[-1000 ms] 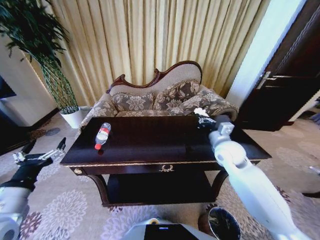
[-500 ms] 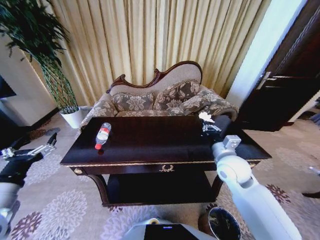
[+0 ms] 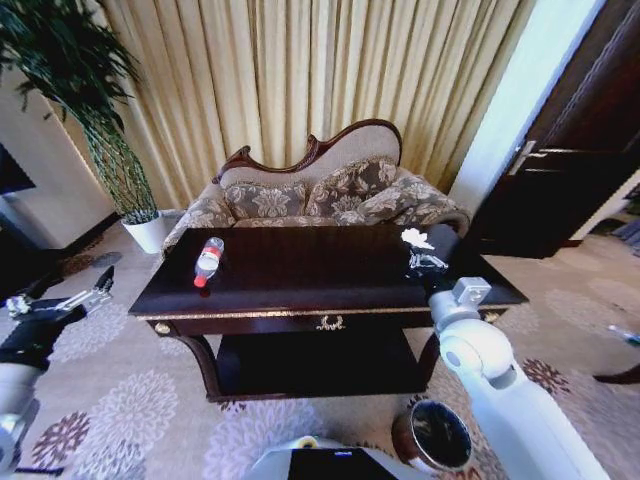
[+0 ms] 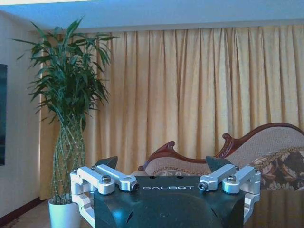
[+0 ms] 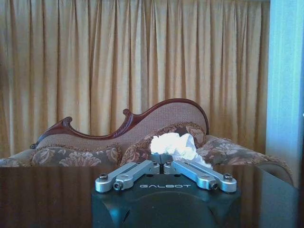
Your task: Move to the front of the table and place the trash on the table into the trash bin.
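Note:
The dark glossy table [image 3: 300,275] stands in front of me. A clear bottle [image 3: 208,259] with a red cap lies on its left part. My right gripper [image 3: 420,255] hovers over the table's right end, shut on a white crumpled scrap [image 3: 413,238]. In the right wrist view its fingertips [image 5: 162,157] pinch the scrap [image 5: 174,144] above the table top [image 5: 47,190]. The round brown trash bin [image 3: 432,437] stands on the carpet under my right arm, near the table's right leg. My left gripper [image 3: 60,298] hangs open beyond the table's left end, its fingers [image 4: 109,162] spread with nothing between them.
A carved-back patterned sofa [image 3: 310,195] sits right behind the table, with curtains behind it. A tall plant in a white pot [image 3: 148,235] stands at the back left. A dark door [image 3: 580,170] is at the right. Patterned carpet lies between me and the table.
The view has shifted, showing more of the bin. My right gripper has drawn back toward me with the white scrap. My left arm has barely moved.

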